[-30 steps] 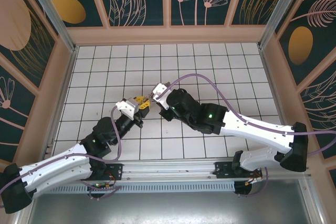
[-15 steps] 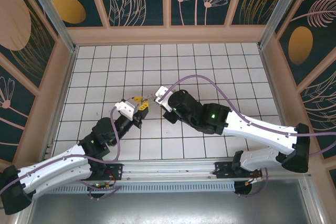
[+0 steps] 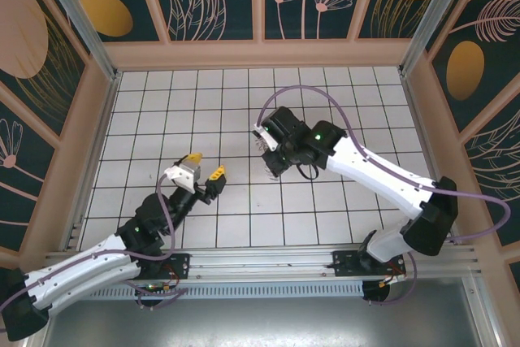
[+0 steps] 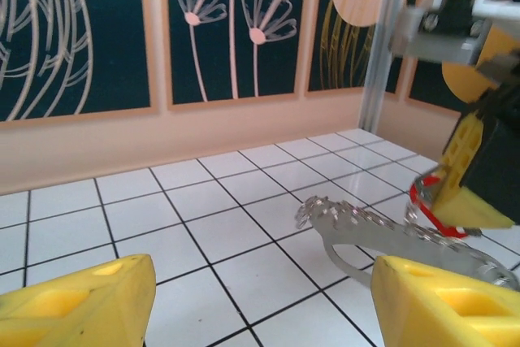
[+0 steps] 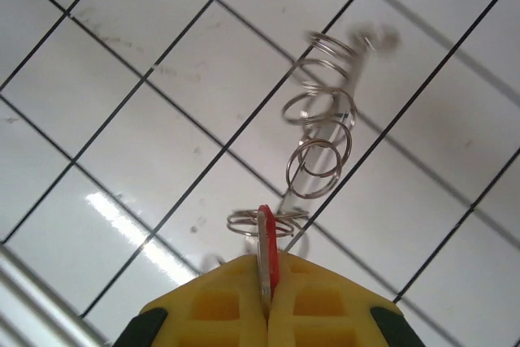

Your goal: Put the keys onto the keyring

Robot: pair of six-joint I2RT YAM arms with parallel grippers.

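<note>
Hanging keyring (image 5: pixel 321 145), key (image 5: pixel 267 249) in right claw (image 5: pixel 268 272)

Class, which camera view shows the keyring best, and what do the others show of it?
Right wrist: the keyring is a clear chain of rings at the red key. Left wrist shows it as a flat grey plate edged with rings. Top view: too small to tell.
</note>
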